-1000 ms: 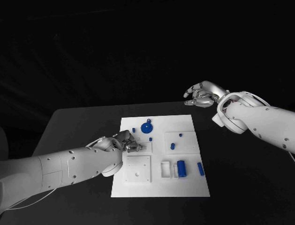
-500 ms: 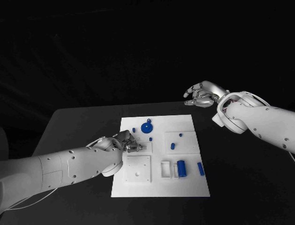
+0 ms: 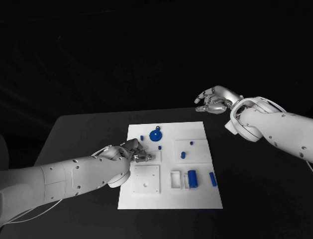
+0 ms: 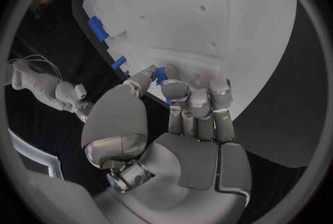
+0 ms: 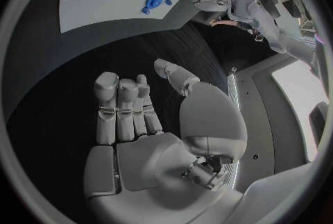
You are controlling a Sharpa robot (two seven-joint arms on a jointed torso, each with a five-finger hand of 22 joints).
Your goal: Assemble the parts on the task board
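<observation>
The left hand (image 3: 130,150) pinches a small blue part (image 4: 161,75) at the task board (image 3: 199,195), mid-picture. The right hand (image 3: 215,100), upper right, is part open and holds nothing. Loose blue pegs (image 3: 213,179) lie lower right, so much looks left to do.

Head view: looking down from up top at the table (image 3: 84,129), task board (image 3: 199,129) in the middle. Left wrist view: sat right behind the left robot hand (image 4: 182,124), super close over the board. Right wrist view: behind the right robot hand (image 5: 149,124), farther back. Task board shared by all three.
</observation>
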